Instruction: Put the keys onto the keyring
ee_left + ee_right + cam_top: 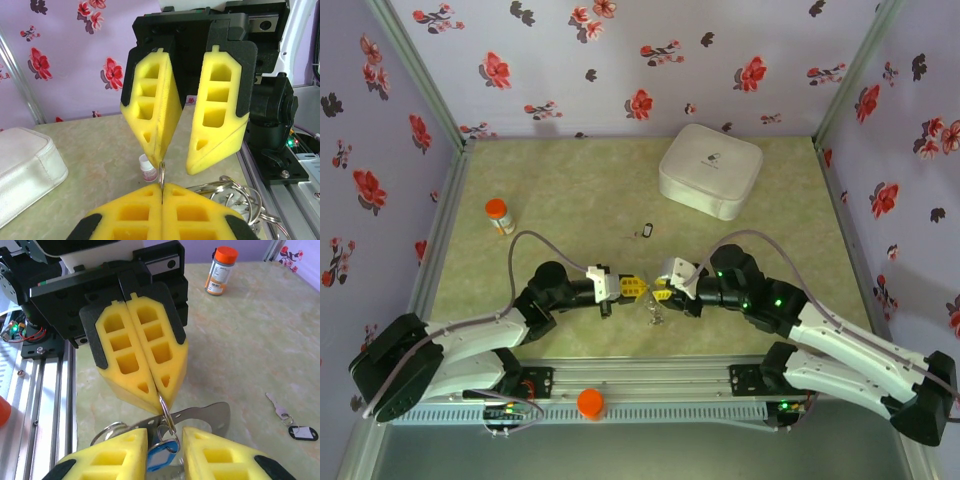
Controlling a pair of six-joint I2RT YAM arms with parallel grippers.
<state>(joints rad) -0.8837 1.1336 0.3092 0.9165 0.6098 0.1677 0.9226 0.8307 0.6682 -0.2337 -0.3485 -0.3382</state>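
Okay, my left gripper (162,399) is clamped tight, its yellow pads (135,212) pressed flat together. The keyring (165,410), a thin metal loop, is pinched at their very tips and stands on edge. Facing it nose to nose, my right gripper (176,160) has its jaws parted. The blue key (161,456) hangs just below the loop, among the rings; I can't tell whether either pad touches it. A tangle of spare silver rings (240,202) and a bent metal strip (205,412) sit just beside the tips. All of this is close to the near rail (650,385), so there's little room behind. Ahead, the tabletop (570,180) is open up to the white box (710,170). The black-headed key (646,231) lies by itself between the grippers and the box. An orange-capped bottle (499,215) stands off to the left. Its label print is too small to read, and so is the dark mark on the box lid.
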